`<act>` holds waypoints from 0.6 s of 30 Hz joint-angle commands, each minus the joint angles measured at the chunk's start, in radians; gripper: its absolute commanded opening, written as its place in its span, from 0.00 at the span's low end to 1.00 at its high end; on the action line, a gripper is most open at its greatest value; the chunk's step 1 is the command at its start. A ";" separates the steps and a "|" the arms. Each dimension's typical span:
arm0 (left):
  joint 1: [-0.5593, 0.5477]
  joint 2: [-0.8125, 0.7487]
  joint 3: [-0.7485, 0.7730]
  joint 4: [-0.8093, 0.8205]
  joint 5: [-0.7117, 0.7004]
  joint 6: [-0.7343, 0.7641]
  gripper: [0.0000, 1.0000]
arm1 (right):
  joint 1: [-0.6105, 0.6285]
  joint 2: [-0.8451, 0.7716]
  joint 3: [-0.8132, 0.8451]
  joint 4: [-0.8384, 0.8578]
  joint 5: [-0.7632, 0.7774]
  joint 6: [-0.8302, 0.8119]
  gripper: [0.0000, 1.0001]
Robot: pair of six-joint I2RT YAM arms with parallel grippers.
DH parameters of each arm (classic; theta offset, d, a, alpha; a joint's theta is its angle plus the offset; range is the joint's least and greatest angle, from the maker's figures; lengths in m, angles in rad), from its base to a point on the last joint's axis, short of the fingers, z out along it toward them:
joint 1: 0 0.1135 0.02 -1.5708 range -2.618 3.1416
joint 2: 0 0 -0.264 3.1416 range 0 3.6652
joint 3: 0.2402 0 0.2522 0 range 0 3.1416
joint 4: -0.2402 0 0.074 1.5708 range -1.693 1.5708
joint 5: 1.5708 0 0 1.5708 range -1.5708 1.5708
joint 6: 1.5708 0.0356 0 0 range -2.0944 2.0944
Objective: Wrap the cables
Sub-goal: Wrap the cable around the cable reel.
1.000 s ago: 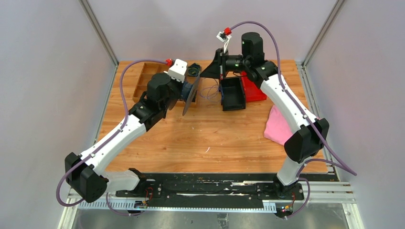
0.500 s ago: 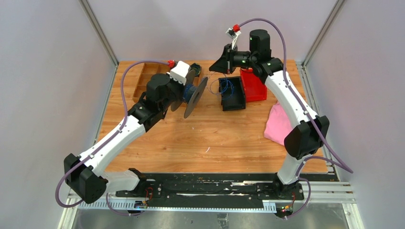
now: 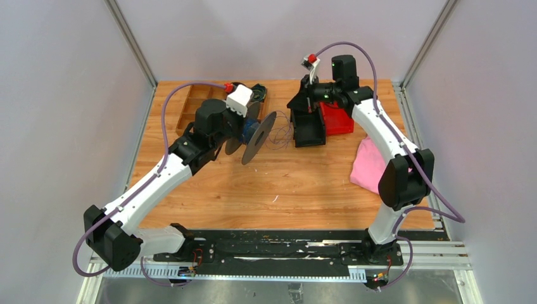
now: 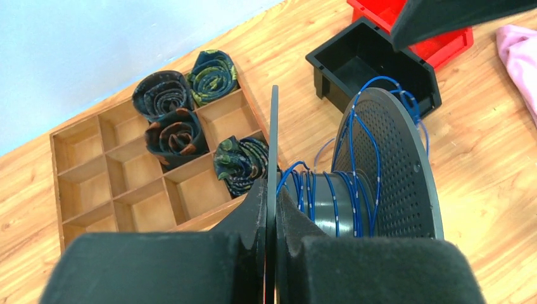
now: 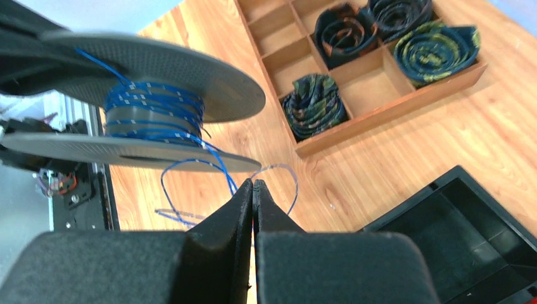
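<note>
Left claw: my left claw (image 4: 271, 212) is clamped on the rim of the near disc of the spool (image 4: 387, 171), whose axle lies roughly level.
Right claw: my right claw (image 5: 252, 189) has its fingers pressed together, with a strand of the cables (image 4: 329, 190) pinched at the tips. From above, it hangs over the far-left corner of the black bin (image 3: 310, 134).
Spool: grey, with 2 perforated discs. From above, it sits at 3 o'clock of my left wrist.
Cables: thin blue wire, with several loose turns around the hub and some strands riding over the far disc. A slack loop runs from the spool toward 3 o'clock, reaching my right claw.
Black bin: on the table (image 3: 285, 183), near the spool at its 3 o'clock, not touching it.
Red bin: the red bin (image 3: 339, 120) is just beside the black bin, at its 3 o'clock.
Wooden tray: the wooden tray (image 4: 95, 183) lies at 10 o'clock of the spool. There are 4 rolled ties (image 4: 174, 133) in its compartments.
Pink cloth: the pink cloth (image 3: 368, 166) is at 5 o'clock of the red bin, by the table's right edge.
</note>
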 commanded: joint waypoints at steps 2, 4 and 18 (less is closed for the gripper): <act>0.003 -0.031 0.064 0.045 0.026 -0.024 0.00 | -0.014 -0.025 -0.080 -0.013 -0.040 -0.118 0.02; 0.004 -0.029 0.064 0.045 0.025 -0.025 0.00 | -0.022 -0.038 -0.086 -0.013 -0.046 -0.102 0.04; 0.008 -0.019 0.086 0.037 0.062 -0.051 0.00 | -0.014 -0.055 -0.098 0.010 0.003 -0.052 0.46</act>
